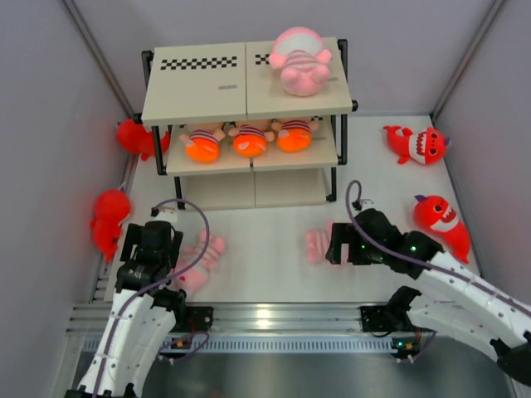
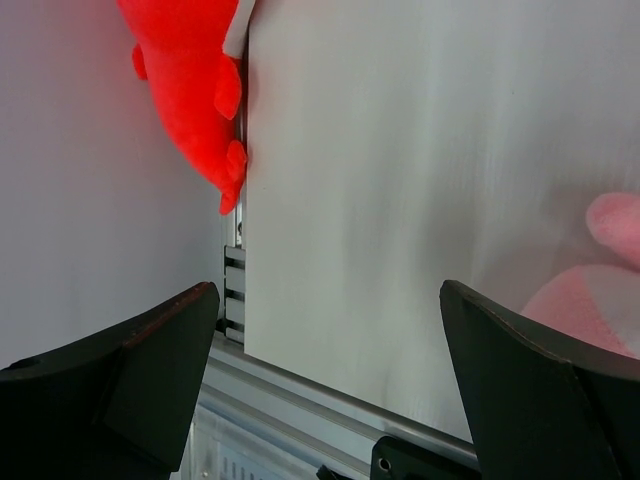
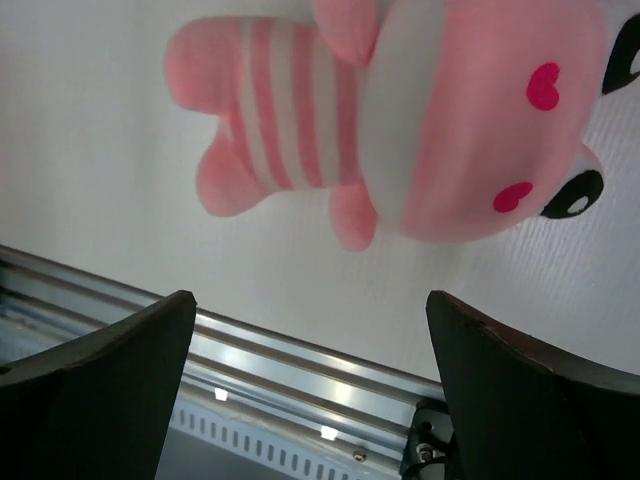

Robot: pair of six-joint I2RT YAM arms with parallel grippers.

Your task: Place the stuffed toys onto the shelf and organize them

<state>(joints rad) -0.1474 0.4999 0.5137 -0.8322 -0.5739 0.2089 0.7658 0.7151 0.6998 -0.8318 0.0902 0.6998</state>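
Left gripper (image 2: 330, 298) spread, empty, beside pink doll (image 2: 592, 308). Right gripper (image 3: 310, 297) spread, empty, over striped doll (image 3: 420, 120). 4 dolls (image 1: 249, 139) on shelf (image 1: 199, 93).

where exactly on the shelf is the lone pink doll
In the top view, the pink doll lies on the right half of the top board of the shelf, above the row of three dolls on the middle board.

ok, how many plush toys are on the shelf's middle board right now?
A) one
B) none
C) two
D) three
D: three striped dolls lie side by side on the middle board of the shelf; a fourth doll lies up top.
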